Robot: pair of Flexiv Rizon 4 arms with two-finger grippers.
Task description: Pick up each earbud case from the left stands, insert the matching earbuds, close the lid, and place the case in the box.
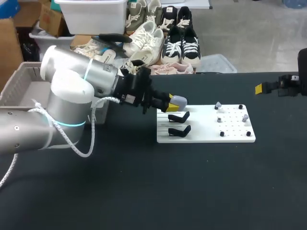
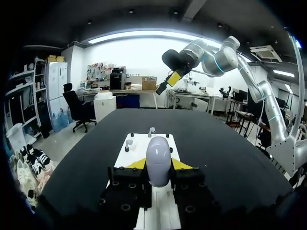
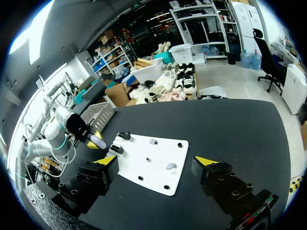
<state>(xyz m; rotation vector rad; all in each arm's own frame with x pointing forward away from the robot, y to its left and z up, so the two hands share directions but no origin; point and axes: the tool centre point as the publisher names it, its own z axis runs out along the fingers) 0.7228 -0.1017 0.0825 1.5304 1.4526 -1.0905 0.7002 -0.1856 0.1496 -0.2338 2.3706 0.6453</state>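
My left gripper (image 1: 171,104) is shut on a pale lavender earbud case (image 1: 178,101), held just above the left end of the white board (image 1: 206,139). In the left wrist view the case (image 2: 159,163) stands upright between the yellow tips. Two empty black stands (image 1: 179,117) (image 1: 179,130) sit on the board. Small lavender earbuds (image 1: 218,105) (image 1: 245,117) and empty black pegs (image 1: 221,134) stand at the board's right half. My right gripper (image 1: 261,88) hangs open at the table's far right, well clear of the board (image 3: 153,163).
A grey slatted basket (image 1: 19,84) stands at the table's left edge behind my left arm. The dark tabletop in front of the board holds nothing else.
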